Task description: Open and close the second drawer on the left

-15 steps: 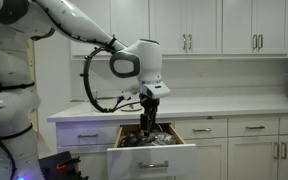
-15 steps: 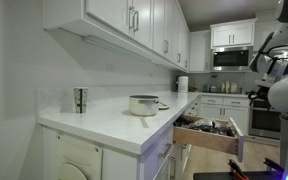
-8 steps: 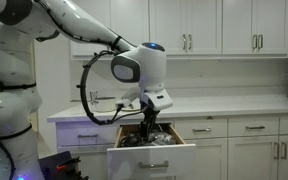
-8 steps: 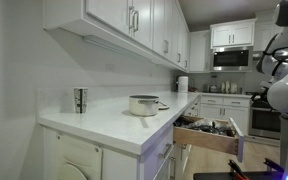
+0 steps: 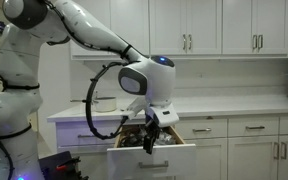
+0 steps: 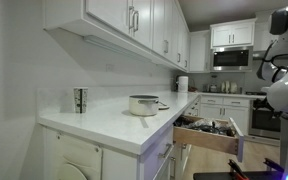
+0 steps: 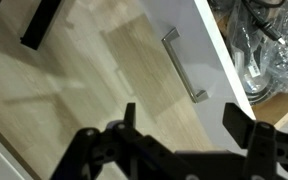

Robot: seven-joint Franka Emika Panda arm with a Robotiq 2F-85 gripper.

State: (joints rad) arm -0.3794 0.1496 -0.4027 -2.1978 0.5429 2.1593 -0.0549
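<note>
- The drawer [image 5: 152, 158] is pulled out, with cables and plastic bags inside
- The gripper [image 7: 181, 118] has its fingers spread and holds nothing; it hangs near the handle [image 7: 184, 65]
- I think shutting comes next: push flat on the front, near the middle, slow and straight, so it does not jam

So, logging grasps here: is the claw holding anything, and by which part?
Nothing. In the wrist view the claw is open and empty.
</note>
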